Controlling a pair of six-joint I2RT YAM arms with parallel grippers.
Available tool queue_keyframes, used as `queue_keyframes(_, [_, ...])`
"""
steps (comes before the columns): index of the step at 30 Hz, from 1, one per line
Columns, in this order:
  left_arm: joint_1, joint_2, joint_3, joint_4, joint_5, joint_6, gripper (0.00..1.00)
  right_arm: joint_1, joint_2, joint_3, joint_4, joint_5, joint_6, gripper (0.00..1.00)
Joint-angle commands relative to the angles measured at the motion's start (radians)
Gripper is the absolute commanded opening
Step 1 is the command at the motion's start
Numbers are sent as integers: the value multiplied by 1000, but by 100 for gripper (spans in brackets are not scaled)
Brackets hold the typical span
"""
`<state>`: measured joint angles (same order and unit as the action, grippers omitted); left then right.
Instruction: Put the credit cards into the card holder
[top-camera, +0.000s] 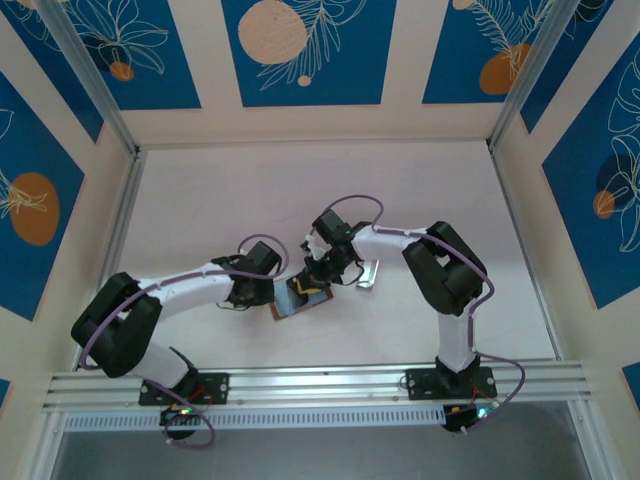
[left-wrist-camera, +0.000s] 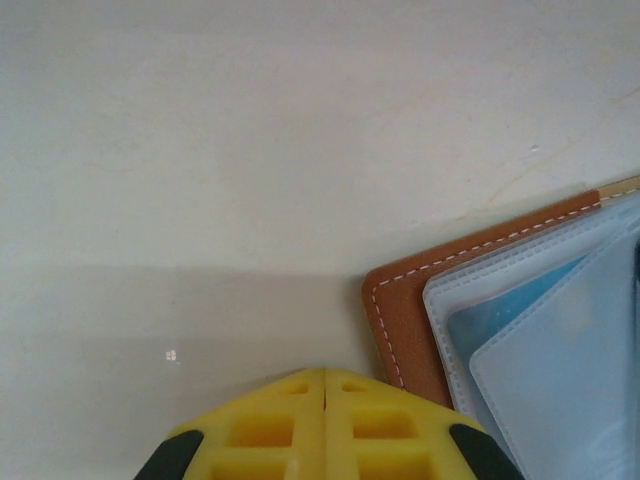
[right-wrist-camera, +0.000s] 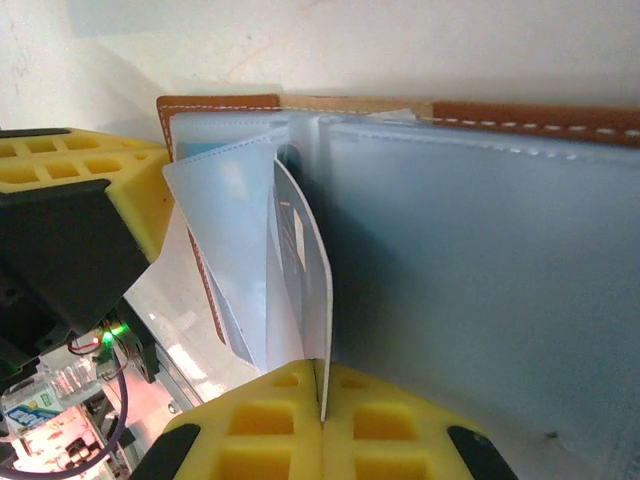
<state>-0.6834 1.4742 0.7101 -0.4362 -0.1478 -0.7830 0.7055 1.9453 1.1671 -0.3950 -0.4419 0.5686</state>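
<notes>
Looking down from above, I see a pale, bare table (top-camera: 250, 190) boxed in by cream walls carrying blue panels (top-camera: 300, 50) with orange discs and white leaf outlines. An aluminium rail (top-camera: 320, 380) runs along the near edge, and upright metal posts stand in the back corners.

I find the card holder (top-camera: 300, 298) lying open near the middle of the table, between the two wrists, brown leather underneath and clear sleeves facing up. From the left wrist, the left gripper (left-wrist-camera: 325, 420) has its yellow fingers pressed together with nothing between them. It sits just beside the holder's rounded brown corner, which lies ahead and to the right of the fingertips; I cannot tell whether they touch. From the right wrist, the right gripper (right-wrist-camera: 323, 425) is right over the fanned sleeves, its fingers clamped on the lower edge of a thin bluish leaf (right-wrist-camera: 300, 270) that stands up from the holder. I cannot tell whether that leaf is a sleeve or a card.

By my count: one card holder, two arms, two grippers, and one narrow silvery piece (top-camera: 368, 273) lying on the table just to the right of the right wrist. One blue card (left-wrist-camera: 505, 305) shows through a sleeve in the left wrist view; how many cards there are altogether I cannot tell.
</notes>
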Motion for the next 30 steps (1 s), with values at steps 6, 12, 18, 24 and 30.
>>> queue_keyframes(6, [-25,-82,33,19,3,20,6,10,65,29,-94,84,31,0])
queue_keyframes(12, [-53,-31,116,6,30,34,6,13,83,56,-94,81,35,0])
queue_keyframes(18, [-55,59,110,54,66,21,6,6,87,78,-111,75,15,0])
queue_keyframes(24, [-59,105,86,69,52,22,6,-3,99,94,-128,58,-4,0])
queue_keyframes(30, [-59,146,97,20,-29,28,5,-4,101,112,-156,60,-28,0])
